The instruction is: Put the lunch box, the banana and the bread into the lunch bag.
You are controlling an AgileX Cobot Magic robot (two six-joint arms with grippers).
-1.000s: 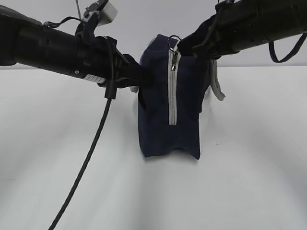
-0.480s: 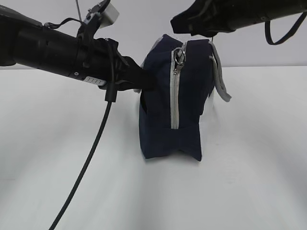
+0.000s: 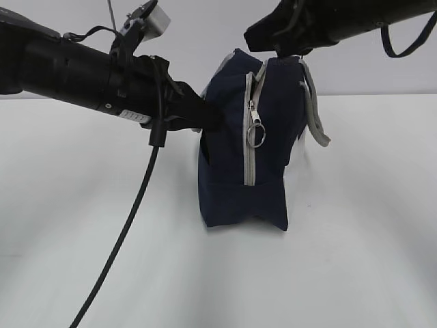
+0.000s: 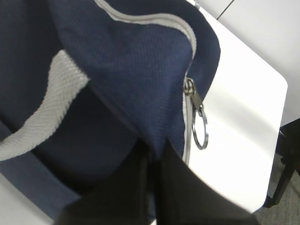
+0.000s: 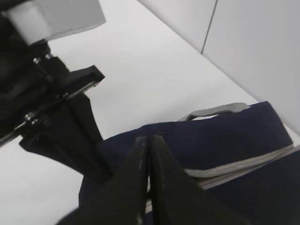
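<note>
The lunch bag (image 3: 242, 157) stands upright in the middle of the white worktop (image 3: 355, 260), its narrow end toward the exterior camera, with the grey zipper (image 3: 250, 137) running up that end and over the top. The ring pull (image 3: 256, 134) hangs free partway down the end, touched by nothing. The zipper is open above the slider, its two tapes parted over the top, and looks shut below it. A grey strap handle (image 3: 315, 113) droops on the bag's right side. The lunch box, the banana and the bread appear in no view, so by this evidence they are probably already inside the bag, and the work seems near its finish; that is a judgement, since the interior is hidden. The left end effector (image 4: 152, 187) is closed on a fold of the bag's navy fabric at its left side, steadying it. The right end effector (image 5: 149, 187) hovers just above the bag's top with its fingers pressed together and nothing between them.
</note>
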